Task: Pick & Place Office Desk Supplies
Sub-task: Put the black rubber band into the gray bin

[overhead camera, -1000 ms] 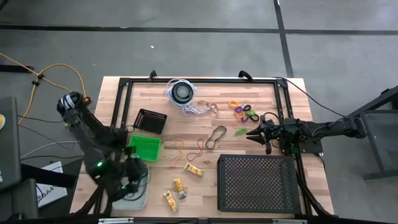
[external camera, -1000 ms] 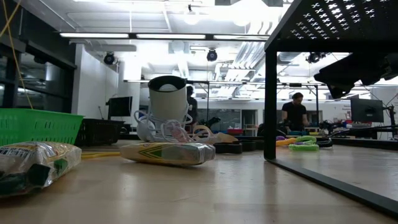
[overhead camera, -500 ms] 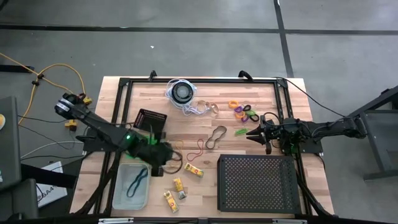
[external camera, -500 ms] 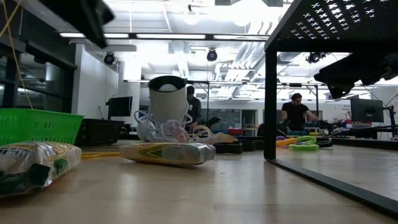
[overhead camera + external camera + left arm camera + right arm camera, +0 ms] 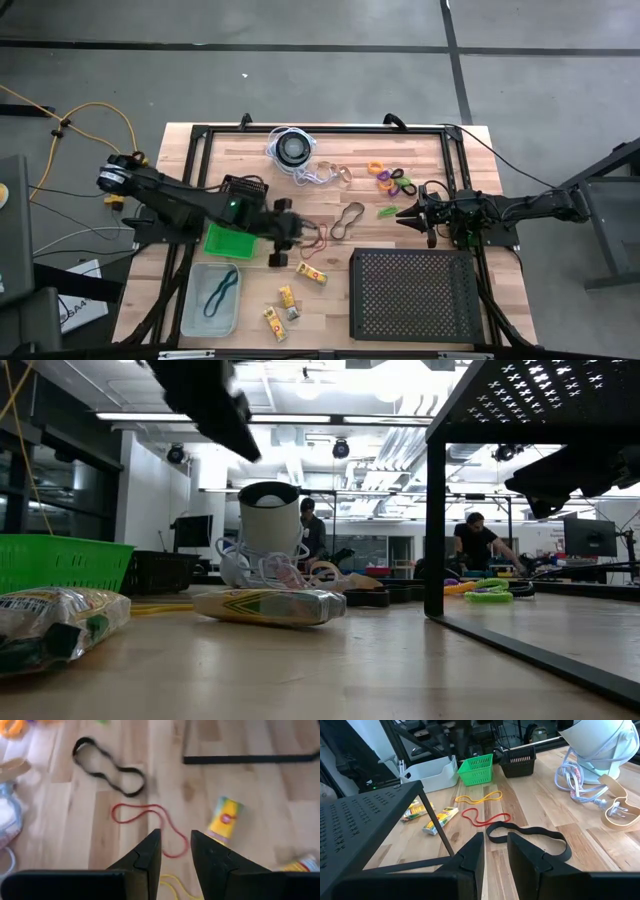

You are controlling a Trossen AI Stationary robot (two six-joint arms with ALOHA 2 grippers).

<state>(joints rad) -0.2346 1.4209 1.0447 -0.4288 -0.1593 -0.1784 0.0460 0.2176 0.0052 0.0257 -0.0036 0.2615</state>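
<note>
Left pincer point(image 5: 175, 851), slightly parted and empty, hovers over the red rubber band point(image 5: 150, 822).

A pale wooden surface point(image 5: 400, 160) is sitting on a grey concrete floor point(image 5: 300, 80) that dark seam lines point(image 5: 455, 50) are crossing. A yellow cable point(image 5: 95, 110) is trailing over the floor beside it. Beyond the surface, long ceiling lights point(image 5: 170, 418) are glowing over a workshop, where two people point(image 5: 476, 545) are standing among monitors point(image 5: 193, 530) and benches.
</note>
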